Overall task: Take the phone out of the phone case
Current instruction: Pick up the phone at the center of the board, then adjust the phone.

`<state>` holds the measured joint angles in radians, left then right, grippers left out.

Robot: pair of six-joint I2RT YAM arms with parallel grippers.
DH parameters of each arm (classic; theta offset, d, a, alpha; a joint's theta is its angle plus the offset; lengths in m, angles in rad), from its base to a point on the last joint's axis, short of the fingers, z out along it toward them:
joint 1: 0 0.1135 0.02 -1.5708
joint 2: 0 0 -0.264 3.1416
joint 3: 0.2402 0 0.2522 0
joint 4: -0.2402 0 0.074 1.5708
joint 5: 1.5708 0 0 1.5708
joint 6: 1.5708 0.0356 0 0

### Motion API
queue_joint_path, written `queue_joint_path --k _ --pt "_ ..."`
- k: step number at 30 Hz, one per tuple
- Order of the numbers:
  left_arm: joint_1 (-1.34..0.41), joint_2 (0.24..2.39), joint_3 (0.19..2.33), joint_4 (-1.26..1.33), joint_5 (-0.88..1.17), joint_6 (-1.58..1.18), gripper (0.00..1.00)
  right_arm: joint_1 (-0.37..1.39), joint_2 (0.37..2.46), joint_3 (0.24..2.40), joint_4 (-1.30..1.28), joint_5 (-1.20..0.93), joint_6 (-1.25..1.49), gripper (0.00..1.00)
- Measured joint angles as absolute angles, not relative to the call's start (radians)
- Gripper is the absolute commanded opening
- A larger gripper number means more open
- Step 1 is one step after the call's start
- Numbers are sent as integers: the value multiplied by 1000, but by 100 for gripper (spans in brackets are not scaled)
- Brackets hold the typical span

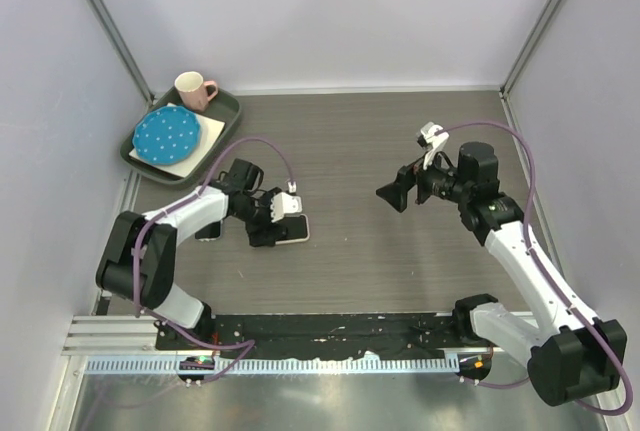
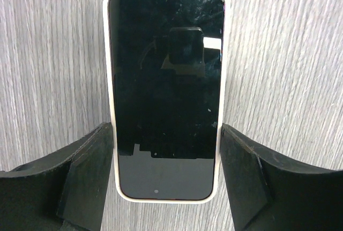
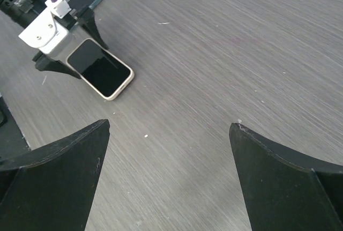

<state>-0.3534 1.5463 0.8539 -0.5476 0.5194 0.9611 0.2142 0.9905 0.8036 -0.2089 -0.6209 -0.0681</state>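
A black-screened phone (image 2: 166,81) is held face up just above the wood-grain table inside a cream phone case (image 2: 111,107). My left gripper (image 2: 167,129) straddles its lower half, and both black fingers press against the case's long sides. From above, the phone (image 1: 292,229) pokes out from under the left gripper (image 1: 272,221), left of the table's middle. My right gripper (image 1: 395,196) hovers open at the right, well away from the phone and with nothing in it. In its own view, the right gripper (image 3: 170,125) frames bare table, with the phone (image 3: 102,67) far off at the upper left.
A second dark phone (image 1: 210,231) lies partly under my left forearm. At the back left, a green tray (image 1: 228,116) holds a blue dotted plate (image 1: 167,134) and a pink mug (image 1: 195,89). Grey walls enclose the table.
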Motion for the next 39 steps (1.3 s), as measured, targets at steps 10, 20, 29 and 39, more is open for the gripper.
queue_joint_path --k 10,20,29,39 --pt "-440 1482 830 -466 525 911 0 228 1018 752 -168 -710 -22 100" --pt "-500 1387 832 -395 546 840 0 260 1084 742 -131 -756 27 100" --pt "-579 1377 878 -391 538 781 0 294 1164 739 -76 -805 96 99" --pt "-609 1377 943 -396 532 709 0 319 1229 709 -25 -844 161 95"
